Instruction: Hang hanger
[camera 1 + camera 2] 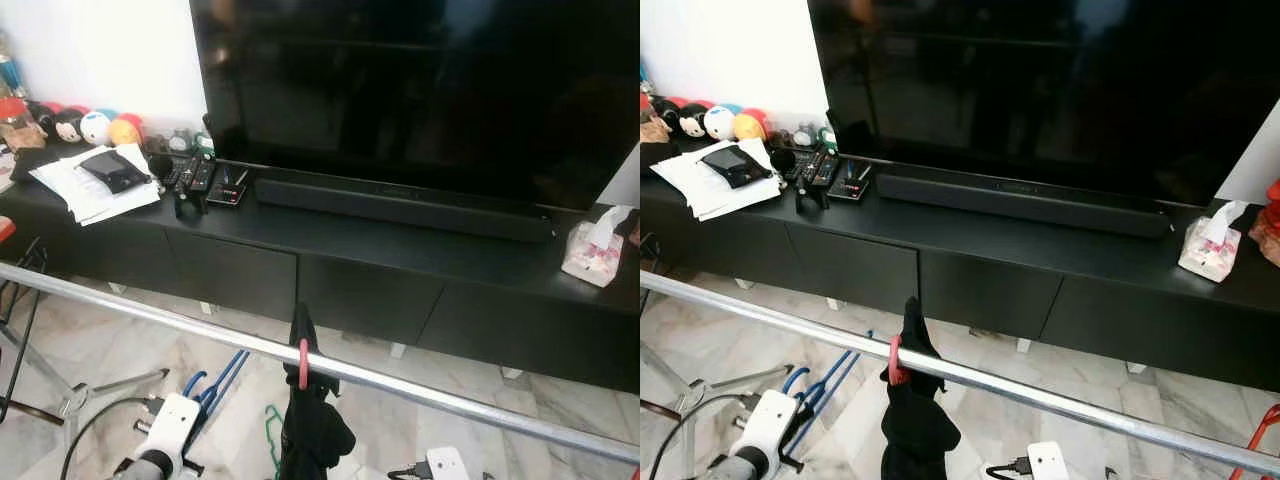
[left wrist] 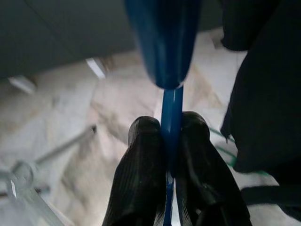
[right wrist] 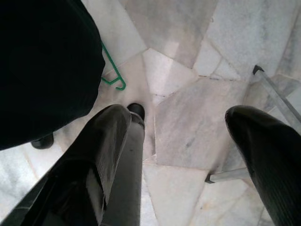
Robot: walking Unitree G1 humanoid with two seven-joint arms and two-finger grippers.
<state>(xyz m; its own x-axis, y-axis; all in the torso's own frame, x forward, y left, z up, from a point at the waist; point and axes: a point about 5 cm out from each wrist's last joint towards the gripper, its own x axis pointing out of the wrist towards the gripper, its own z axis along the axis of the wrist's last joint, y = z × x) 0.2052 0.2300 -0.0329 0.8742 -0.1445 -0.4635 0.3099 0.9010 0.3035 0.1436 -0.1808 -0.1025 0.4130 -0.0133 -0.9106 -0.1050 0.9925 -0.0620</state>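
A silver rail runs across in front of me, sloping down to the right. On it hangs a red hanger hook carrying a black garment. Just left of the garment and below the rail is a blue hanger. In the left wrist view my left gripper is shut on the thin bar of that blue hanger, with the garment close beside it. My right gripper stands open low over the marble floor, next to the garment and a green hanger lying on the floor.
Behind the rail stands a long black TV cabinet with a large TV, a soundbar, papers, remotes and a tissue pack. The rack's metal legs are at the left. A red hanger is at the lower right.
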